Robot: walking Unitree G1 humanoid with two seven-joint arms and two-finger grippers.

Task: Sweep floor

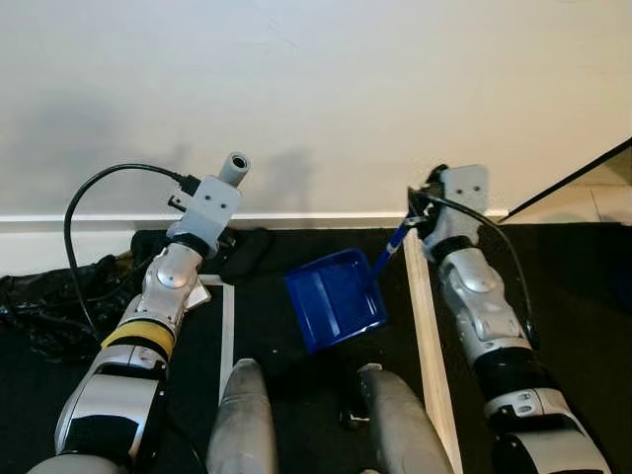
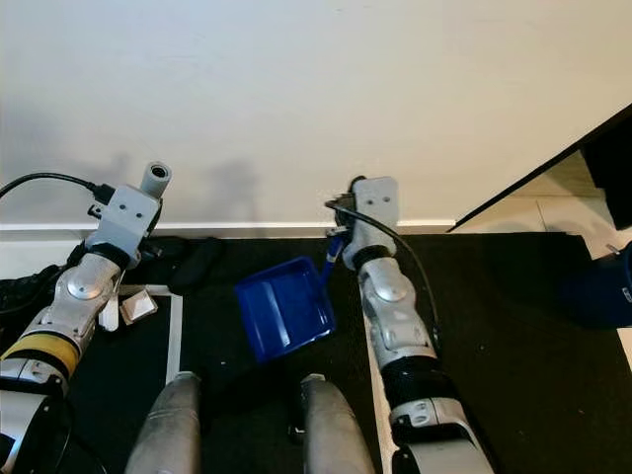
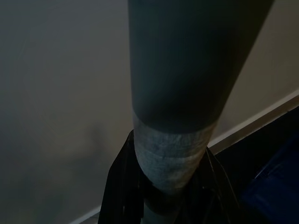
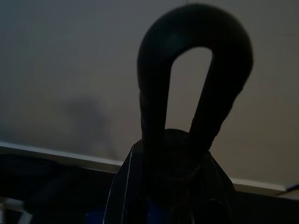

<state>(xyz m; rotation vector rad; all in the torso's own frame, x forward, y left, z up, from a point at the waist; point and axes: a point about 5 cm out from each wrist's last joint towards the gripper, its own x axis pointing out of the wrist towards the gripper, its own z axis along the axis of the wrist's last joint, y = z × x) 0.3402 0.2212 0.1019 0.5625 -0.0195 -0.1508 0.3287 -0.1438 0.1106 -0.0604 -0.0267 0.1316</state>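
Before us the dustpan [image 1: 334, 296] lies on the floor [image 1: 573, 286] between our arms, the wall [image 1: 316, 99] beyond it, a bag [image 1: 49, 296] at our left.

Before us lies a black floor [image 1: 326, 380] that meets a white wall along a pale baseboard [image 1: 316, 217]. On it we see white tape lines [image 1: 227, 336], a crumpled black bag [image 1: 39, 301] at our left, and a pale wooden strip [image 1: 427, 336] running forward.
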